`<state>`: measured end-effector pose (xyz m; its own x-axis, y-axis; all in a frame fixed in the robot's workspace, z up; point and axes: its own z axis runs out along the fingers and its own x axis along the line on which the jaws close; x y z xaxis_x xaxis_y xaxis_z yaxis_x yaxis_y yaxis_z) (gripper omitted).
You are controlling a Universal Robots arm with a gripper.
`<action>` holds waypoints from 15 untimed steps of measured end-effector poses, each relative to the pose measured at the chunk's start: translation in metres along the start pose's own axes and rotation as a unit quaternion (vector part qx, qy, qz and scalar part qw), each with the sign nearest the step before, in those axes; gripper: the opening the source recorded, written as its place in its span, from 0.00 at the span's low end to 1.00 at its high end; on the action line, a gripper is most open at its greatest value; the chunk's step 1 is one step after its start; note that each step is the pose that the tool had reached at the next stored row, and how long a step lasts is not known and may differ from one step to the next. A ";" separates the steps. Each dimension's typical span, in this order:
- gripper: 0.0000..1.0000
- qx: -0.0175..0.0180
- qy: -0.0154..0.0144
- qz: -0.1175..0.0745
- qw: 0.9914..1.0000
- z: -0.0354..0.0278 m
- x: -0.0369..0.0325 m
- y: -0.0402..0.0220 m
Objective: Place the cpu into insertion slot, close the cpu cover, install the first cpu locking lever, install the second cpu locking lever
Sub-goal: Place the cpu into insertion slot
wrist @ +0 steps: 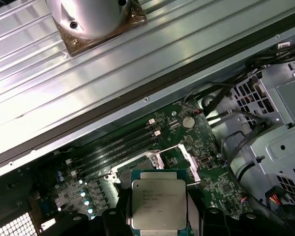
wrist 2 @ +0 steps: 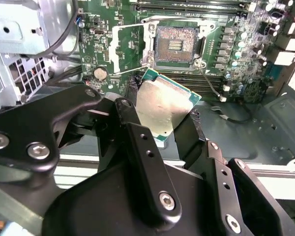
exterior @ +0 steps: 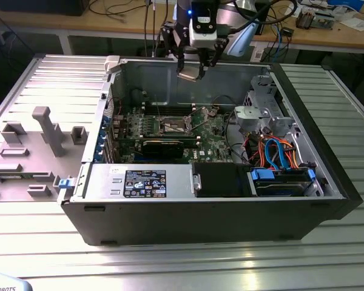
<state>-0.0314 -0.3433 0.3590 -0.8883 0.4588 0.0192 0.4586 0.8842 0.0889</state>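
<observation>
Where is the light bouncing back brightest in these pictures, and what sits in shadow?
Exterior view: glare streaks the ribbed metal table in front; the computer case has its front wall in shadow. First wrist view: the table shines nearly white. Second wrist view: the cpu, gripped in the hand, shows a soft sheen.

The worktop (exterior: 188, 260) is a silvery metal surface of long ribbed slats. An open black computer case (exterior: 206, 221) lies on its side in the middle of it, and just beside the case, toward the exterior view's left, rests a flat grey fixture plate (exterior: 33, 162) carrying upright blocks. A white object (exterior: 6, 285) sits at the near corner on that same side, and in the first wrist view a round silver base (wrist: 91, 17) stands on a brownish plate on the slats.
</observation>
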 end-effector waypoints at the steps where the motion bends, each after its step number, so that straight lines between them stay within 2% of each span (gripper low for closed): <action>1: 0.54 0.000 0.000 0.006 1.000 0.0001 0.0007 -0.0004; 4: 0.54 0.000 -0.001 0.012 1.000 0.0002 0.0036 -0.0019; 5: 0.54 0.000 -0.002 0.023 1.000 0.0003 0.0036 -0.0019; 6: 0.54 -0.001 -0.003 0.037 0.999 0.0008 0.0036 -0.0020; 8: 0.54 -0.001 -0.005 0.052 0.999 0.0012 0.0036 -0.0020; 9: 0.54 -0.001 -0.006 0.065 0.998 0.0014 0.0036 -0.0021; 10: 0.54 -0.001 -0.006 0.070 0.998 0.0015 0.0036 -0.0021; 15: 0.54 -0.001 -0.006 0.071 0.997 0.0015 0.0036 -0.0020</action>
<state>-0.0355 -0.3433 0.3573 -0.8138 0.5808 0.0192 0.5800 0.8097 0.0889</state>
